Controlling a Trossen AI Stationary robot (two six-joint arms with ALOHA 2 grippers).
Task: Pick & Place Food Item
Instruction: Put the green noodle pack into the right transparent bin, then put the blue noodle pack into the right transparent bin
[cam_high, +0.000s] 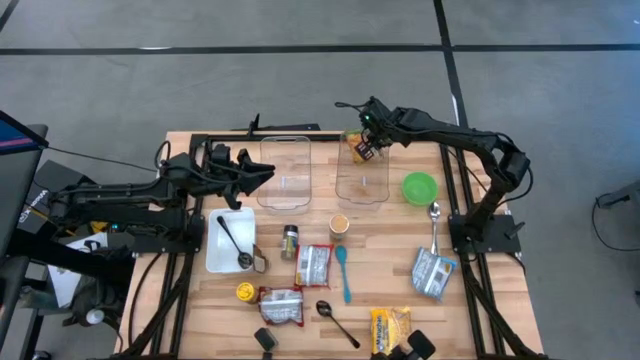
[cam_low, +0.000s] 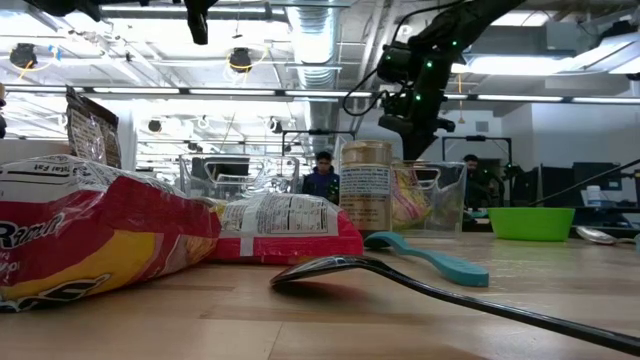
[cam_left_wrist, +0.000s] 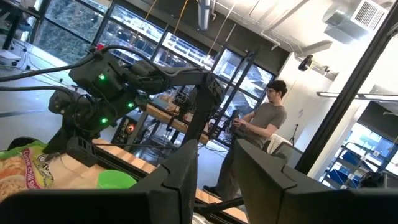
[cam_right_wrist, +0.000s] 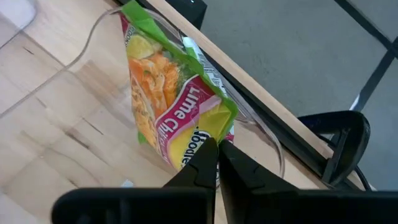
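A noodle packet (cam_high: 354, 143), green, pink and yellow, hangs at the far end of the right clear container (cam_high: 362, 185). My right gripper (cam_high: 366, 150) is shut on it from above. In the right wrist view the packet (cam_right_wrist: 168, 93) stretches away from the fingers. In the low view it (cam_low: 410, 195) shows through the container's wall. My left gripper (cam_high: 268, 172) waits open at the left, beside the left clear container (cam_high: 285, 175), touching nothing. My right gripper pinches the packet's upper end edge (cam_right_wrist: 193, 140) between its two fingertips. The fingers slant down from the table's right side. The packet hangs below them, tilted, and its lower end reaches into the container. Whether it touches the container's floor I cannot tell.
On the near half of the table lie a green bowl (cam_high: 419, 187), a metal spoon (cam_high: 433, 225), a white tray with a black ladle (cam_high: 228, 243), a spice jar (cam_high: 289, 240), a cup (cam_high: 339, 224), a teal spoon (cam_high: 343, 272) and several food packets (cam_high: 313, 265).
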